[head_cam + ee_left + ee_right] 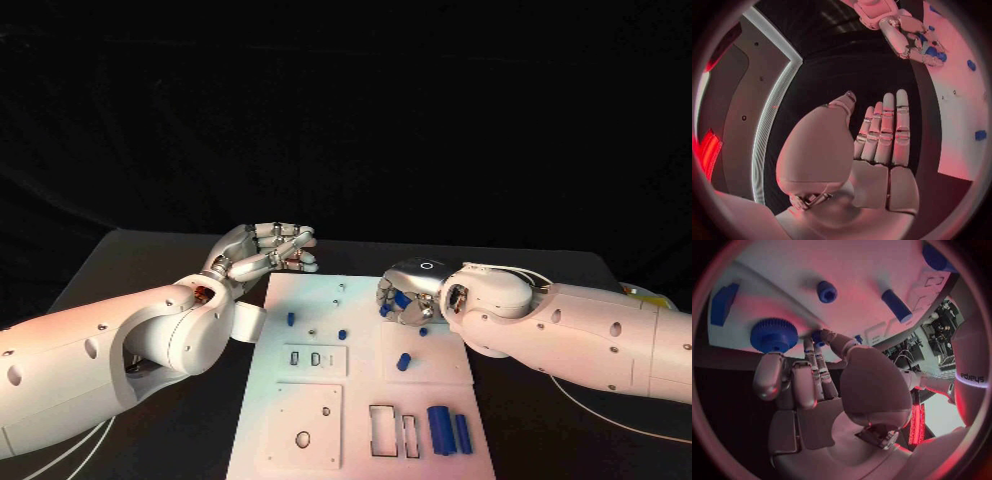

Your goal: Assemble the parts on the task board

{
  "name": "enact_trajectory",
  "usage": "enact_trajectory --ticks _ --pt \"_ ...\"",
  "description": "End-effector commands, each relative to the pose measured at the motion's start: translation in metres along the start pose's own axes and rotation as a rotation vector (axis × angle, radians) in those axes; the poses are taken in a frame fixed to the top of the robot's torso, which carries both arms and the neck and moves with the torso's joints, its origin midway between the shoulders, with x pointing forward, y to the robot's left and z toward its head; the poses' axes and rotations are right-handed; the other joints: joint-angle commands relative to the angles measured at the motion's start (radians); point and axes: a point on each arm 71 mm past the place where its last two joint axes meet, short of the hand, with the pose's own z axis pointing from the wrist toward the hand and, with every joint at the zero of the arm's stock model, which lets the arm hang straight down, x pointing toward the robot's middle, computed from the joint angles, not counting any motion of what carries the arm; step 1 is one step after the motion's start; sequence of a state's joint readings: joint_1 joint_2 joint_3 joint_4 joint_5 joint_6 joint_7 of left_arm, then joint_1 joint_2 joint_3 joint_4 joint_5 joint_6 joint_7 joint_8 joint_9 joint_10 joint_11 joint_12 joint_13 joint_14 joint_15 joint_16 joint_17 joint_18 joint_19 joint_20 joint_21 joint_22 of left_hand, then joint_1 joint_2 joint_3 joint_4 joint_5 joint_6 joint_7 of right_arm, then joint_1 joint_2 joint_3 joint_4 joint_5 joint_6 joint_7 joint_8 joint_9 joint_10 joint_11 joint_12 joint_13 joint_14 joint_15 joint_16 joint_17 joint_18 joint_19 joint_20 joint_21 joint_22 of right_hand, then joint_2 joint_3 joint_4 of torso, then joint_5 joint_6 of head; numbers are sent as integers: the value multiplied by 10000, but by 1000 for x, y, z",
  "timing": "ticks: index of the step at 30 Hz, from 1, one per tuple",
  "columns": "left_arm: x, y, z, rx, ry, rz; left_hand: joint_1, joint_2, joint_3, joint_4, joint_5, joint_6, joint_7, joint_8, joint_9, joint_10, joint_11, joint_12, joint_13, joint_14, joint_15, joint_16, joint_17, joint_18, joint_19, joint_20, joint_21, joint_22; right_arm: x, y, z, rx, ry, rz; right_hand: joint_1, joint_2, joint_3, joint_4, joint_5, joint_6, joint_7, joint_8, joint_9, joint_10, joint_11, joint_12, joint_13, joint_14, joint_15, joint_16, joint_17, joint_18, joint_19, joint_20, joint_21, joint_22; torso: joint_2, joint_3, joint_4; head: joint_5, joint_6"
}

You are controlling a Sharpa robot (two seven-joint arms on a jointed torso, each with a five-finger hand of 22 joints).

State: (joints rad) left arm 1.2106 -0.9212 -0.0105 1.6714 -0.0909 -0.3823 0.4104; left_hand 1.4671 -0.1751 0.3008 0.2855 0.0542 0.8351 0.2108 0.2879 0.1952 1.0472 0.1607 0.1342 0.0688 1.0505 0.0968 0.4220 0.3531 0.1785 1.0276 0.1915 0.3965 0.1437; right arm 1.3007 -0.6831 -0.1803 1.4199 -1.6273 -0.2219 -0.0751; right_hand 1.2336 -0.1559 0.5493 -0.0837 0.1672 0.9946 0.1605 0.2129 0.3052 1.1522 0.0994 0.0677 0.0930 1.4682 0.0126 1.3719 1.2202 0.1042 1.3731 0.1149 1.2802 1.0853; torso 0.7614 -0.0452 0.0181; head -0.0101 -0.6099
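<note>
The white task board [364, 378] lies in the middle of the table. My right hand [413, 294] is low over its far right part, thumb and a fingertip pinching a small blue part [819, 336] at the board's surface. Right beside that pinch stands a blue gear [773, 335]. My left hand [267, 250] hovers off the board's far left corner; its fingers [889, 130] lie straight and side by side, the thumb apart, holding nothing. Small blue pegs [290, 319] [404, 361] stand mid-board, and two blue cylinders [449, 430] lie near its front right.
The board carries inset plates with slots and holes [303, 438] along its left and front. More blue parts lie near my right hand: a round peg [826, 291], a cylinder [896, 305] and a flat block [723, 304]. Black tabletop [173, 260] surrounds the board.
</note>
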Motion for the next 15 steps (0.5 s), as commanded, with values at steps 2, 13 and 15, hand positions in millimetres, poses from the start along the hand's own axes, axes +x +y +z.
enact_trajectory --ticks 2,13,15 --pt "2 -1 1 28 170 -144 -120 32 -67 18 -27 -1 135 -40 11 -71 18 -59 7 -28 43 80 27 26 45 23 49 11 3 -1 0 93 -26 -161 125 315 191 78 -269 212 -54 133 130 227 -75 112 51 428 -45 120 62 -125 49 -19 139 201 68 7 -2 4 11" --pt "1 -1 0 -9 153 -152 -125 51 -69 20 -27 -3 142 -42 12 -75 23 -62 10 -35 46 89 41 25 44 25 51 10 -1 1 -1 101 -729 -69 123 547 300 277 -428 450 -188 372 361 536 -194 184 105 427 -131 194 75 -140 66 -99 229 346 105 3 -23 31 48" --pt "0 -1 1 -18 138 -146 -125 51 -69 20 -27 -3 142 -42 12 -75 23 -62 10 -35 46 89 41 25 44 25 51 10 -2 2 -3 104 -861 -36 112 529 291 288 -424 458 -196 389 380 548 -200 182 106 425 -137 194 65 -142 68 -105 237 360 113 5 -25 40 66"
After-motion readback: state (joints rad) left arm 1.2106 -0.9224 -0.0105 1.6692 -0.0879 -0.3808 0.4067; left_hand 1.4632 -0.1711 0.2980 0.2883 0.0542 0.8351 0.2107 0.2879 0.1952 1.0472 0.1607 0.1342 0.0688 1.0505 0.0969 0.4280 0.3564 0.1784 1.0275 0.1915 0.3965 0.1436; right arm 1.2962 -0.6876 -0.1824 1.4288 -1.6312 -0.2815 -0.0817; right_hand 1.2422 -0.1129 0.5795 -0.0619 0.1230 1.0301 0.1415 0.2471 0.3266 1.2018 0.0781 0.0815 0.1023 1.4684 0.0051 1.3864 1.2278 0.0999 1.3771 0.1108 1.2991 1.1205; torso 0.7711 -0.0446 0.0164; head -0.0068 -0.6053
